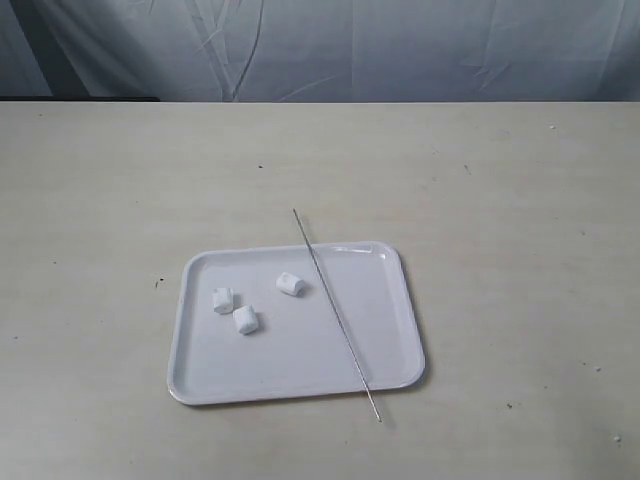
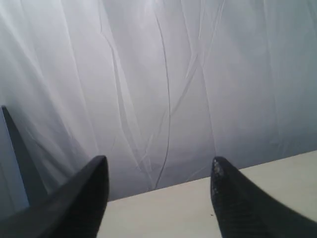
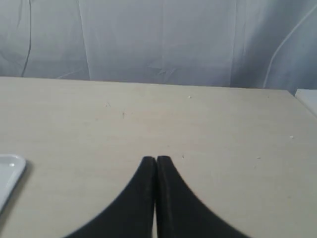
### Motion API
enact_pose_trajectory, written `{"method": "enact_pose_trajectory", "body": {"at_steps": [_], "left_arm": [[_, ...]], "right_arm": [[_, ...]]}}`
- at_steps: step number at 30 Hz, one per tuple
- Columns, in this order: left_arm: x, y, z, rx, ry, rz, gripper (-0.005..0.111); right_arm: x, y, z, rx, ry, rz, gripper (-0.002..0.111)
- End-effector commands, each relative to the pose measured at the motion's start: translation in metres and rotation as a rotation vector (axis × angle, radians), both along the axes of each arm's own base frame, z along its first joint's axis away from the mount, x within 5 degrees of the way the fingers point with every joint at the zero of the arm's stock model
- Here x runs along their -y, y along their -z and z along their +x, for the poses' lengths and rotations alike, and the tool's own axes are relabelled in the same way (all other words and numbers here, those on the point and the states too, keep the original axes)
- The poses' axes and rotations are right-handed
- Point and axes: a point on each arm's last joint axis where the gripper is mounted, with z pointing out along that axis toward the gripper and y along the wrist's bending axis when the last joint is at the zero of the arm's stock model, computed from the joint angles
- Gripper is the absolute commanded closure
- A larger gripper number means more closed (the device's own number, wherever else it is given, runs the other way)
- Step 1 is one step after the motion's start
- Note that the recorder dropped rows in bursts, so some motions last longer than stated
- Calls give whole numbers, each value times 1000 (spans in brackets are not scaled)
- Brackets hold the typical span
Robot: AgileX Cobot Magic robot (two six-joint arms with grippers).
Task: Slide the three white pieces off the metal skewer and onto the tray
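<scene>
The white tray (image 1: 390, 330) lies on the table in the exterior view. Three white pieces rest loose on its left half: one (image 1: 290, 284) toward the back, one (image 1: 223, 300) at the left, one (image 1: 245, 320) nearer the front. The metal skewer (image 1: 335, 310) lies bare and slanted across the tray's right half, both ends overhanging the rim. Neither arm shows in the exterior view. My left gripper (image 2: 158, 166) is open, empty, and faces the far table edge and curtain. My right gripper (image 3: 156, 159) is shut on nothing above bare table, with a tray corner (image 3: 10, 171) off to one side.
A beige table (image 1: 500, 200) carries the tray. A white curtain (image 1: 350, 50) hangs behind the far edge. A white object's edge (image 3: 308, 96) shows beside the table in the right wrist view.
</scene>
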Motion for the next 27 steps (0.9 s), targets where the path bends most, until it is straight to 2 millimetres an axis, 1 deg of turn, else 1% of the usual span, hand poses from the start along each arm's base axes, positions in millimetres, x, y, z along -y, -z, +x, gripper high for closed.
{"method": "enact_pose_trajectory", "body": {"at_steps": [1,6,8,10,13,16,19,21,23,26,27], "left_arm": [[-3,26,5,-71,-19,-67,49],[-9,46,10,-126,-81,-114,49],[-12,59,13,-163,-110,-166,49],[-15,60,13,-163,-133,-223,49],[-21,59,13,-140,-203,-148,49],[-24,59,13,-130,-237,-167,49],[-26,58,13,-129,-254,-237,49],[-28,59,13,-141,-273,-247,49],[-29,63,13,-179,-293,-220,49],[-25,77,12,-334,-270,-205,49],[-24,81,12,-373,-261,-171,49]], "right_arm": [[-1,4,-1,-23,-1,33,109],[-1,5,-1,-26,4,57,109],[-1,4,-1,-26,5,52,109],[0,4,-1,-25,15,52,109],[0,4,-1,-25,21,52,109],[0,4,-1,-25,21,52,109],[0,4,-1,-25,22,54,109],[0,4,-1,-25,22,54,109],[0,4,-1,-25,22,54,109],[0,5,-1,-29,23,54,109],[0,5,-1,-33,23,54,109]]}}
